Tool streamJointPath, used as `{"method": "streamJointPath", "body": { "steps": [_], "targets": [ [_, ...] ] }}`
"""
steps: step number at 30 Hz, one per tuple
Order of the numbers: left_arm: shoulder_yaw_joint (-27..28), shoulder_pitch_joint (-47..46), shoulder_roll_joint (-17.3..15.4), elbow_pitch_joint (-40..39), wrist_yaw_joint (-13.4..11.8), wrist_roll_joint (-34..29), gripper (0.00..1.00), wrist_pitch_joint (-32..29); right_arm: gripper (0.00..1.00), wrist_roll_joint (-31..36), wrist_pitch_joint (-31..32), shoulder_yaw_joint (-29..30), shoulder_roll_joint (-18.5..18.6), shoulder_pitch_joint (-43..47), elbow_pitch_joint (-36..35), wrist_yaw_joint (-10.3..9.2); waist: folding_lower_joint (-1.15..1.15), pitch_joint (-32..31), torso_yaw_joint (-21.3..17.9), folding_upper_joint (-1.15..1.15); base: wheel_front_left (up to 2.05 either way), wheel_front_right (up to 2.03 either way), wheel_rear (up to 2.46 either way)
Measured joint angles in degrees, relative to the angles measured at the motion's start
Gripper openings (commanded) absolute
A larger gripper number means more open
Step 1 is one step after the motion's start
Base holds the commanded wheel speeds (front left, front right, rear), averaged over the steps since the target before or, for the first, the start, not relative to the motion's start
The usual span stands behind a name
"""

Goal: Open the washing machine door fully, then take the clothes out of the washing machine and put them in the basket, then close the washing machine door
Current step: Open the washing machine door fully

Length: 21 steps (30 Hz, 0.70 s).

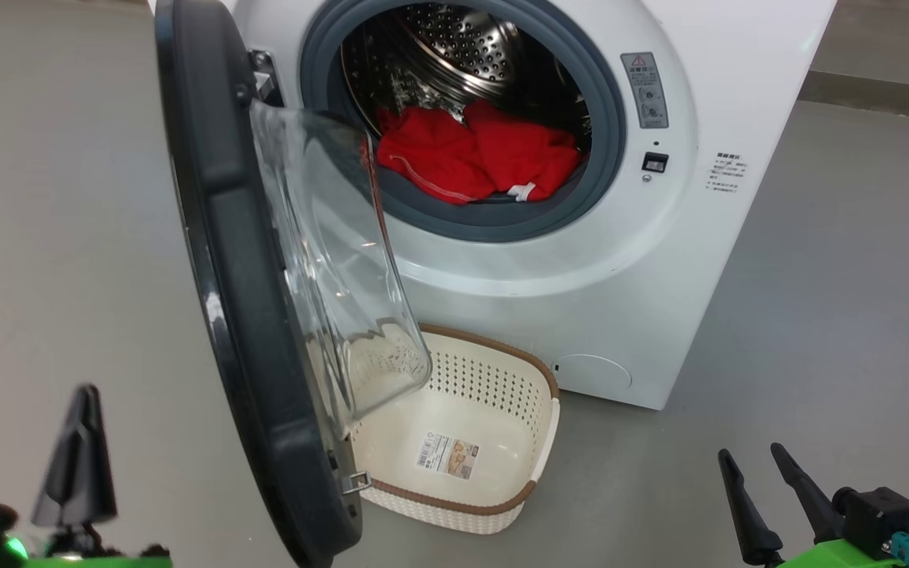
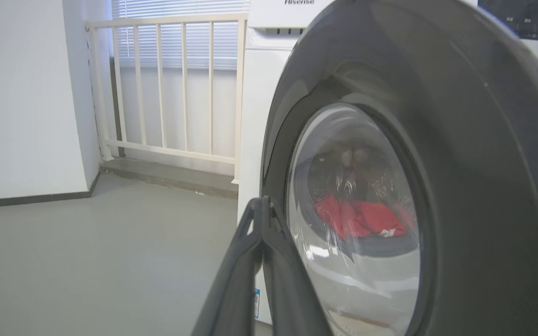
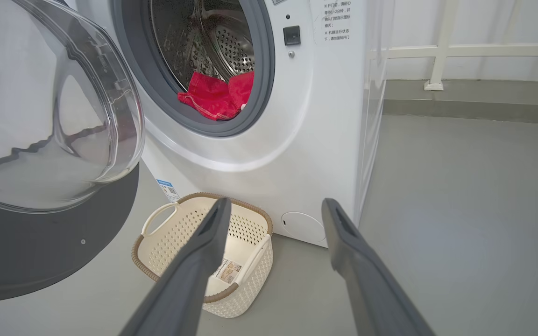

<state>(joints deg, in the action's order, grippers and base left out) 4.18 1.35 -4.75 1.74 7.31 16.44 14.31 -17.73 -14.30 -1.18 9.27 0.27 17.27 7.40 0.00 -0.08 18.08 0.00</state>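
Observation:
The washing machine [image 1: 581, 300] stands ahead with its door [image 1: 241, 260] swung out towards me on left-side hinges, the glass bowl [image 1: 336, 260] bulging right. Red clothes [image 1: 474, 154] with white stitching lie in the steel drum, also seen as clothes [image 3: 217, 95] and through the door glass as clothes [image 2: 362, 219]. The cream basket [image 1: 462, 442] sits on the floor below the opening, partly behind the door. My left gripper [image 1: 80, 450] is shut on nothing, left of the door's outer face [image 2: 437, 140]. My right gripper [image 1: 762, 489] stands open at lower right, apart from everything.
Grey floor [image 1: 817, 315] stretches to the right of the machine and left of the door. A white railing [image 2: 171, 88] and white wall [image 2: 21, 93] stand behind the machine's left side. The basket [image 3: 203, 252] is close against the machine's front.

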Motion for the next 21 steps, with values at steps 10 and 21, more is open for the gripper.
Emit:
{"method": "streamJointPath", "body": {
  "steps": [10, 21],
  "targets": [
    [-4.4, -1.8, 1.8, -22.7, 0.0, 0.6, 0.0, 0.4, 1.0, 0.0, 0.0, 0.3, 0.1, 0.0, -0.5, 0.0, 0.0, -0.3, 0.2, 0.0, 0.0, 0.0, 0.0],
    [-28.2, 1.9, 0.7, -24.5, 0.0, 2.9, 0.0, -0.5, 1.0, 1.0, 0.0, 1.5, 0.3, 0.0, -0.6, 0.0, 0.0, 0.1, 0.1, 0.0, 0.0, 0.0, 0.0]
  ]
}}
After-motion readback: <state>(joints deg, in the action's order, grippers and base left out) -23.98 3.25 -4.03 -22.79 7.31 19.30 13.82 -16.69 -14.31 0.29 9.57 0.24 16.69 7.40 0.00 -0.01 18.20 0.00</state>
